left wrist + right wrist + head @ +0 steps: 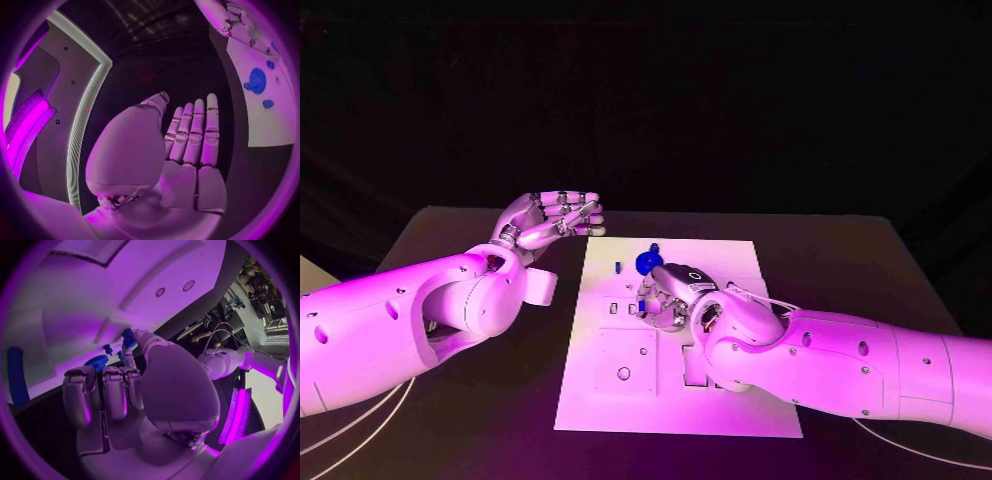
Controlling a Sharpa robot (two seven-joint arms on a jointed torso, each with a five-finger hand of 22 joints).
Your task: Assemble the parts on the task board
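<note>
The right hand (678,293) lies low over the middle of the white task board (733,405), with its forearm coming across the near part of the board. In the right wrist view its fingers (103,395) are curled inward and pressed close together, and the thumb reaches forward with a small blue part (127,336) at its tip; whether the thumb really pinches this part or only touches it, I cannot tell. Just beyond the fingertips a round blue gear-like part (648,262) stands on the board, and one more small blue peg (107,348) stands beside it. To the side of this hand a long blue part (17,375) lies flat on the board, well apart from the fingers. The left hand (554,221) is raised beside the far left corner of the board, not touching it. Its fingers (195,135) are straight and held side by side, the thumb a little apart from them, and nothing is in the palm. Beyond this hand, in the left wrist view, the board shows with the round blue part and some smaller blue pieces (267,103) on it. No writing on the board or on the arms can be read. The black table (862,250) lies around the board.
</note>
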